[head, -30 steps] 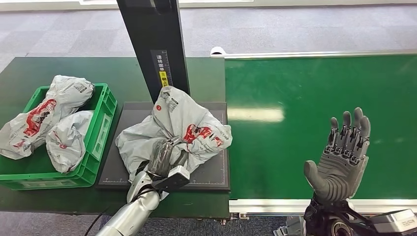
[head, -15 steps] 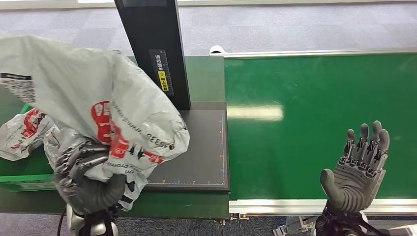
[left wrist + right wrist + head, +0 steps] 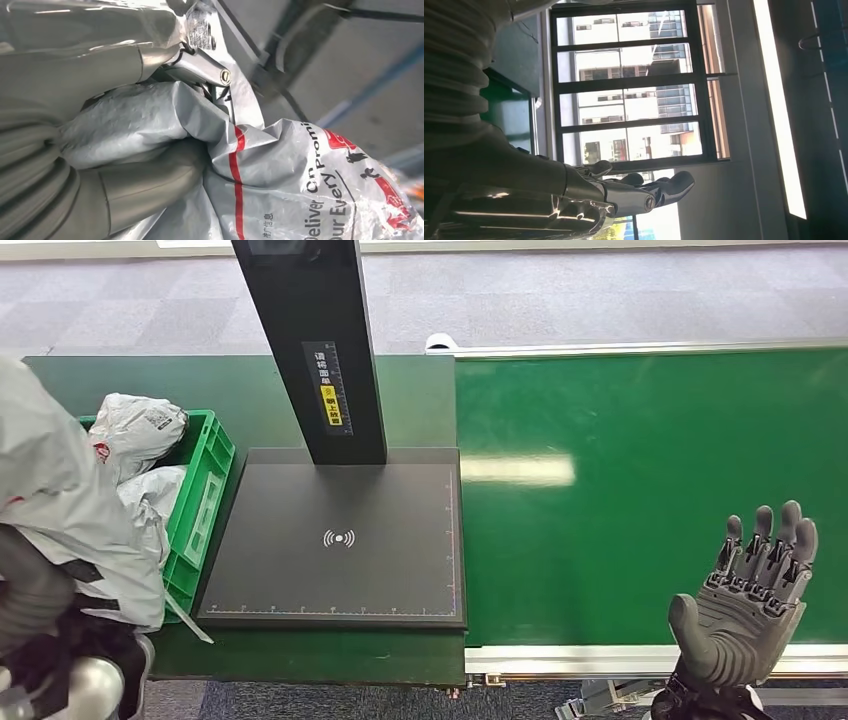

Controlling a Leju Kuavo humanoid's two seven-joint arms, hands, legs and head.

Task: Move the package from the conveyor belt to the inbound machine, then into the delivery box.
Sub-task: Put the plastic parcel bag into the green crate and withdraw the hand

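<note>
The left hand (image 3: 100, 165) is clamped on the package (image 3: 60, 500) above the box (image 3: 205, 500); the right hand (image 3: 745, 610) is held spread, empty.

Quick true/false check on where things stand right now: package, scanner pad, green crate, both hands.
1. The left hand grips the grey package. True.
2. A package lies on the black scanner pad. False: the pad is bare.
3. The green crate already holds packages. True.
4. The right hand holds a package. False: it holds nothing, fingers apart.
5. Packages are waiting on the green conveyor belt. False: none there.
</note>
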